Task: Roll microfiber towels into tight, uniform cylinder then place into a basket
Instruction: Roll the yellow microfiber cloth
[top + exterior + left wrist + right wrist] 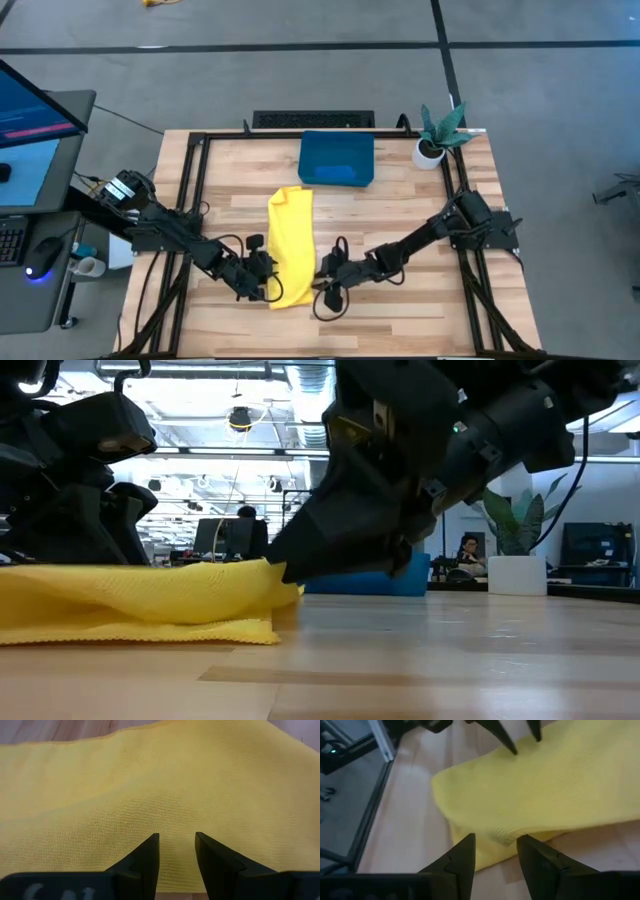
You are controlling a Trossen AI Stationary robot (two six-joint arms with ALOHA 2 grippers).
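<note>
The yellow microfiber towel point(290, 235) lies folded into a long strip on the wooden table, running from the middle toward the near edge. My left gripper point(268, 278) stands open at the strip's left long edge, near its near end. My right gripper point(322, 278) stands open opposite it at the right long edge, where the towel's thick folded edge point(505, 836) lies just ahead of its two fingertips. The dark blue basket point(337, 183) sits at the far middle of the table. My left gripper comes slanting down from the table's left. Its open fingertips point(513, 749) stand on the towel's top layer point(175, 822) close to the left long edge; nothing is pinched between them. The towel lies on the table. My right gripper comes slanting down from the table's right. In the low view its fingertip point(285, 568) meets the raised top of the towel's right edge point(262, 567). The fingers stand apart, and the towel rests on the table.
A white pot with a green plant point(432, 150) stands at the far right corner. Black frame rails point(195, 200) run along the table's left, right and far sides. Bare wood lies near the front edge point(420, 660). A monitor and desk point(30, 130) are off the left side.
</note>
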